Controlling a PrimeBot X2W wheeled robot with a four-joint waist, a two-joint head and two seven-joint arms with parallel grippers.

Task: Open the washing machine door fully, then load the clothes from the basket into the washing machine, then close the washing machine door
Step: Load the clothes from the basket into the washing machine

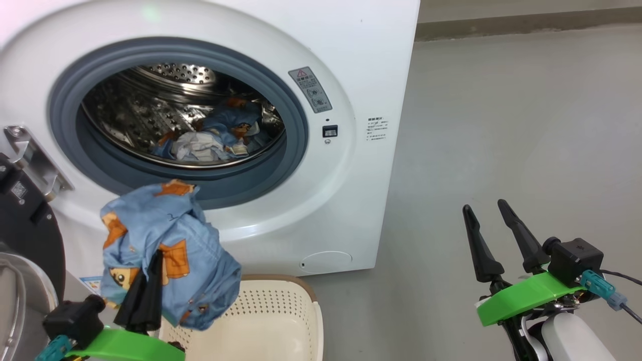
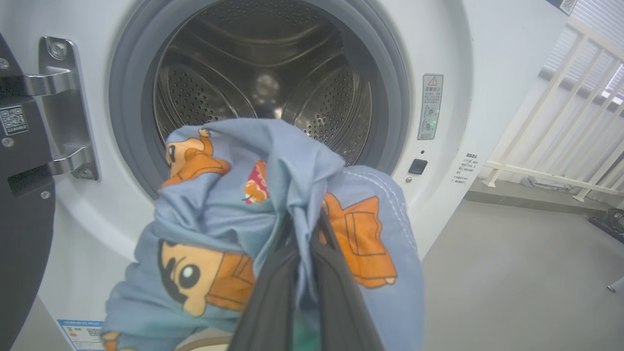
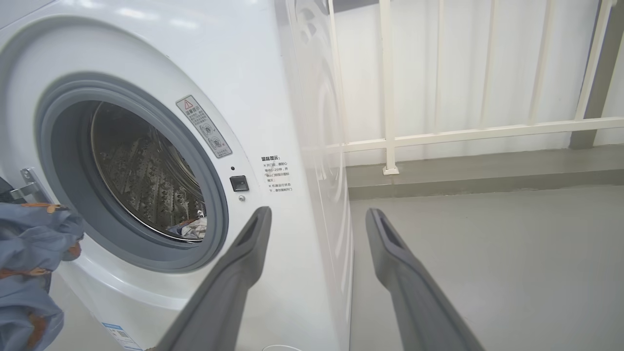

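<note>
The white washing machine (image 1: pixel 351 75) stands with its door (image 1: pixel 25 235) swung open at the far left, hinge (image 2: pixel 63 107) showing. Light blue printed clothes (image 1: pixel 220 133) lie inside the steel drum (image 1: pixel 150 105). My left gripper (image 1: pixel 150 271) is shut on another light blue garment (image 1: pixel 170 250), held up above the cream basket (image 1: pixel 296 321) and just below the drum opening; the same garment (image 2: pixel 273 234) drapes over the fingers in the left wrist view and hangs at the edge (image 3: pixel 29 263) of the right wrist view. My right gripper (image 1: pixel 489 218) stands open over the floor at the right, holding nothing.
Bare grey floor (image 1: pixel 501 125) stretches to the right of the machine. A white railing (image 3: pixel 463 131) runs behind it along a low kerb. The basket's visible inside looks bare.
</note>
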